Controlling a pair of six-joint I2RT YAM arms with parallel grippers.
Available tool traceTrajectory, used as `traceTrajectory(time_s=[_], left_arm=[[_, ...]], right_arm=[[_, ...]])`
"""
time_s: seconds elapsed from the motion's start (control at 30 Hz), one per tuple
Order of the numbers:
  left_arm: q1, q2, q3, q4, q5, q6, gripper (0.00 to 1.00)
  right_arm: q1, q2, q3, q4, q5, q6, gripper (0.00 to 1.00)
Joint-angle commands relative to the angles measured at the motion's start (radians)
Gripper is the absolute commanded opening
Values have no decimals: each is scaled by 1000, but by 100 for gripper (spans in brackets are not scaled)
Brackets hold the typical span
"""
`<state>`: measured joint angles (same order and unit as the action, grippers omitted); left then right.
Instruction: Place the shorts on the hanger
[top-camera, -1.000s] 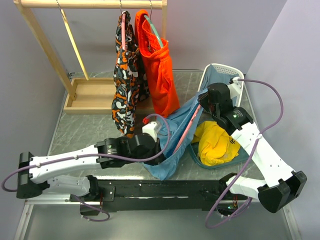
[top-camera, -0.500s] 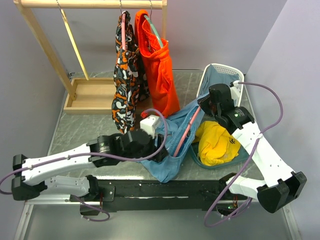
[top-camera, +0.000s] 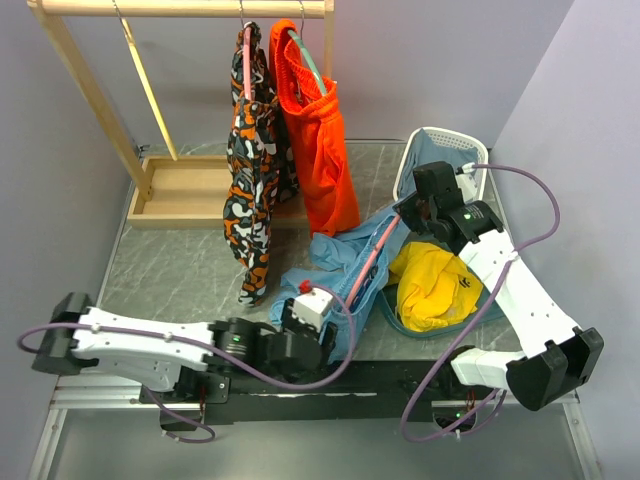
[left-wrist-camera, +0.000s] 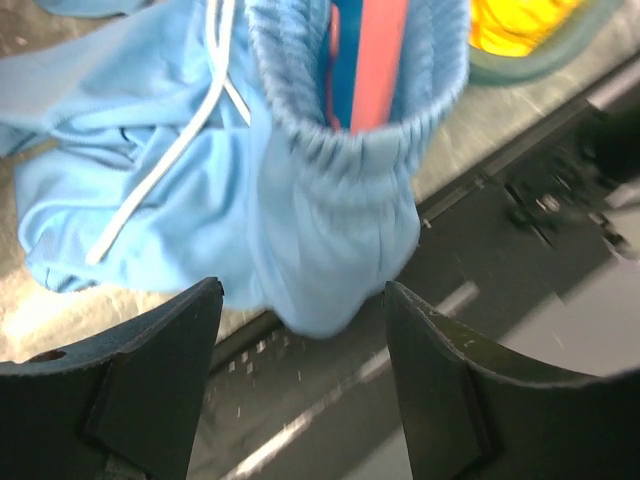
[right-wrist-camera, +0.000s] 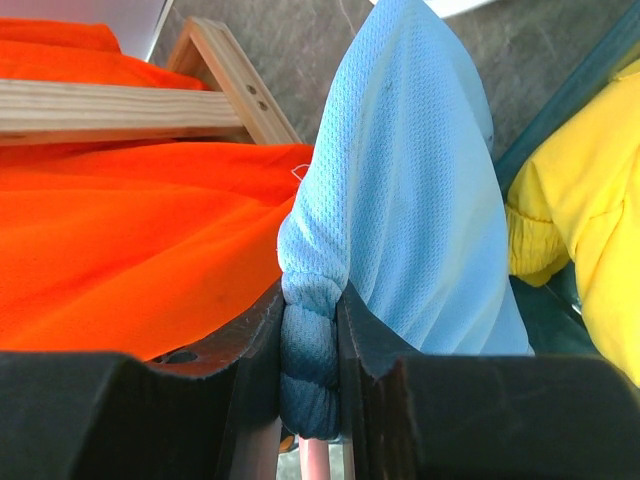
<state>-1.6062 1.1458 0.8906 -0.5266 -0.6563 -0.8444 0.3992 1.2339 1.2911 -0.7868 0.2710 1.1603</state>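
The light sky-blue shorts (top-camera: 335, 262) lie crumpled on the table, their upper end lifted toward the right. The pink hanger (top-camera: 370, 262) runs slanted through them, and its bar (left-wrist-camera: 380, 60) shows inside the gathered waistband (left-wrist-camera: 340, 150). My right gripper (top-camera: 420, 208) is shut on a bunched fold of the shorts (right-wrist-camera: 312, 350), with the pink hanger (right-wrist-camera: 318, 462) just below the fold. My left gripper (top-camera: 322, 335) stands open at the near edge. Its fingers (left-wrist-camera: 160, 360) hold nothing, and the shorts' lower edge (left-wrist-camera: 310, 290) hangs just ahead of them.
A wooden rack (top-camera: 180, 8) at the back holds a patterned garment (top-camera: 255, 170), orange shorts (top-camera: 320, 150) and a bare cream-yellow hanger (top-camera: 148, 90). A yellow garment (top-camera: 432, 285) lies in a teal tray. A white basket (top-camera: 470, 150) stands behind it. A black rail (top-camera: 400, 375) runs along the near edge.
My left gripper opened, let go of the shorts and pulled back toward the near edge. The shorts' lower end sagged onto the table. The right gripper kept its hold.
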Motion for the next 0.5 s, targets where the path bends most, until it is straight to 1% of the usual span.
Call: traceTrajectory(time_s=[0.0, 0.13, 0.2, 0.4, 0.47], left_arm=[[-27, 103, 48, 140, -166, -10, 71], [-26, 184, 76, 195, -203, 27, 71], [-24, 192, 74, 244, -232, 51, 70], [20, 196, 38, 408, -187, 146, 65], [28, 203, 28, 434, -172, 178, 63]], right_arm=[[-10, -10, 59, -5, -15, 38, 0], [-13, -5, 63, -6, -35, 38, 0], [-11, -8, 60, -6, -42, 39, 0], [-16, -16, 54, 0, -69, 48, 0], [-16, -22, 48, 6, -70, 50, 0]])
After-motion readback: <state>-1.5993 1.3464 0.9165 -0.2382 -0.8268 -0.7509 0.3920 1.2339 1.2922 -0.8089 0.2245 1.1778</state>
